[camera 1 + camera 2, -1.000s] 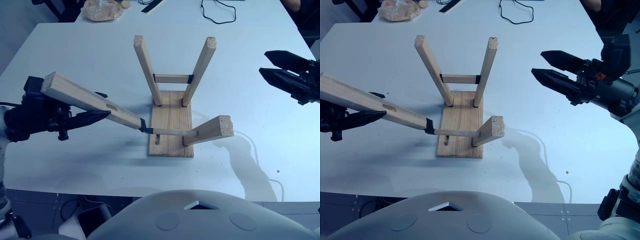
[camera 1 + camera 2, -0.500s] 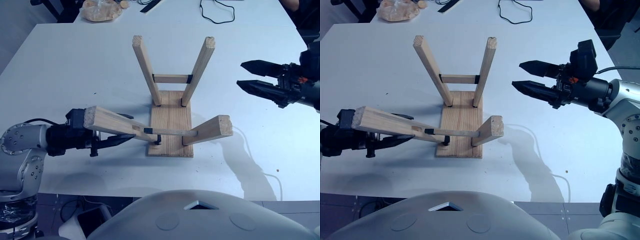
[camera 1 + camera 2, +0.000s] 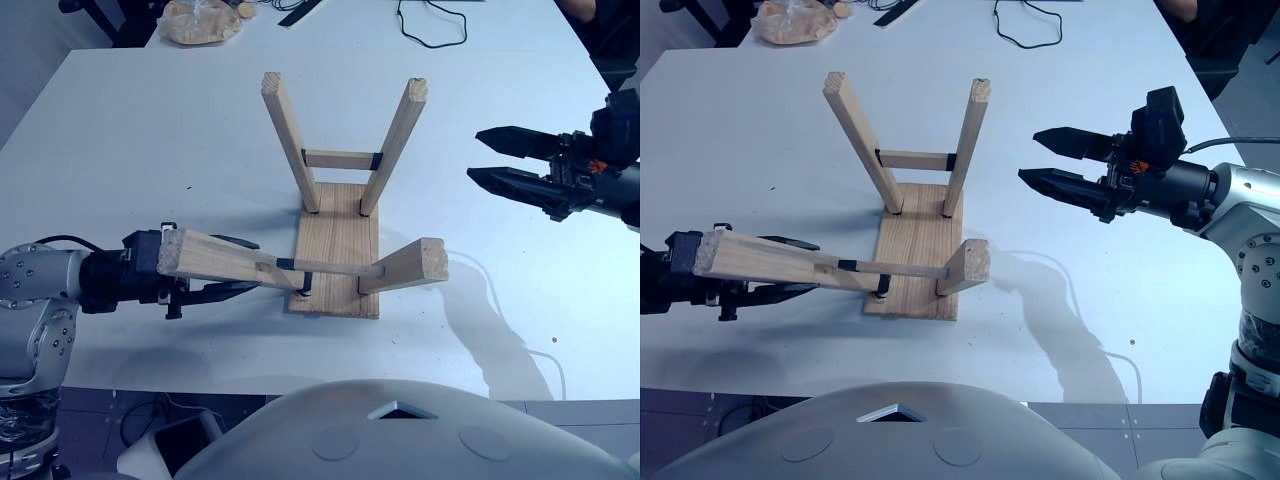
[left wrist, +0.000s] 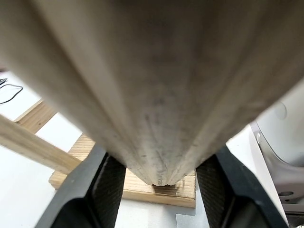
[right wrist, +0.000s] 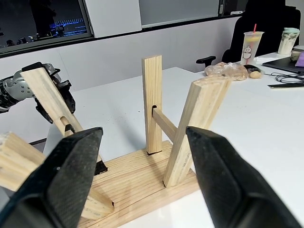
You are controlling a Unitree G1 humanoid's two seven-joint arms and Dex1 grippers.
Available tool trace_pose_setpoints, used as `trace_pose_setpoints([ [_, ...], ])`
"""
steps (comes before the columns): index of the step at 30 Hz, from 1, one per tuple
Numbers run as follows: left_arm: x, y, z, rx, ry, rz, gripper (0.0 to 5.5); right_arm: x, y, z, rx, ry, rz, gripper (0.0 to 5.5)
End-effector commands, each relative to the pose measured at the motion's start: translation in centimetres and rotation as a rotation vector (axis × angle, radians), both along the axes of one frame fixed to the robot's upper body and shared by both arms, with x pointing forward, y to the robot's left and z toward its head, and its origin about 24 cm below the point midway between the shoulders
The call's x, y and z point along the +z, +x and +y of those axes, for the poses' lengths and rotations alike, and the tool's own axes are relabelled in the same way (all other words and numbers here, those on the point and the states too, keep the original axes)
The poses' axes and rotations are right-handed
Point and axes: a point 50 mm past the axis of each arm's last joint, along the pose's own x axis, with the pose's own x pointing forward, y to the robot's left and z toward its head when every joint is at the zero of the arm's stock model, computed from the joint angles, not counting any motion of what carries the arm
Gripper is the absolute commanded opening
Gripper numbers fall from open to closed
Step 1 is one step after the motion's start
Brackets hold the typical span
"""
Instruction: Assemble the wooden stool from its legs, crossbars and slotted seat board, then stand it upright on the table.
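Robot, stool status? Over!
Left gripper shut on second leg frame, tilted low over seat board. Right gripper open, aside. First leg frame stands on board.

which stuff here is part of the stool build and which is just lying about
Job: flat wooden seat board; upright wooden leg pair with crossbar; second crossbar-joined leg pair, in left gripper.
Lying about: clear plastic bag of food; black cable.
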Motion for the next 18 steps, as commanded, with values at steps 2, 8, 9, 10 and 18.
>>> trace_pose_setpoints([
  [2, -2.4, -0.5, 1.1, -0.02, 0.198, 0.138, 2.04, -0.1, 0.0, 0.2, -0.007, -0.02, -0.016, 3.22],
  [8, -1.8, 0.9, 0.2, 0.016, 0.13, 0.184, 2.04, -0.5, -0.1, 0.6, 0.008, -0.034, -0.02, 3.22],
  [9, -1.7, 1.0, 0.0, 0.018, 0.122, 0.199, 2.04, -0.5, -0.1, 0.7, 0.011, -0.036, -0.021, 3.22],
  [10, -1.6, 1.1, -0.1, 0.016, 0.116, 0.219, 2.04, -0.5, -0.1, 0.7, 0.012, -0.038, -0.022, 3.22],
  [18, -2.1, 0.7, -1.4, -0.08, 0.222, 0.313, 2.04, -0.5, 0.1, 1.2, 0.023, -0.044, -0.034, 3.22],
])
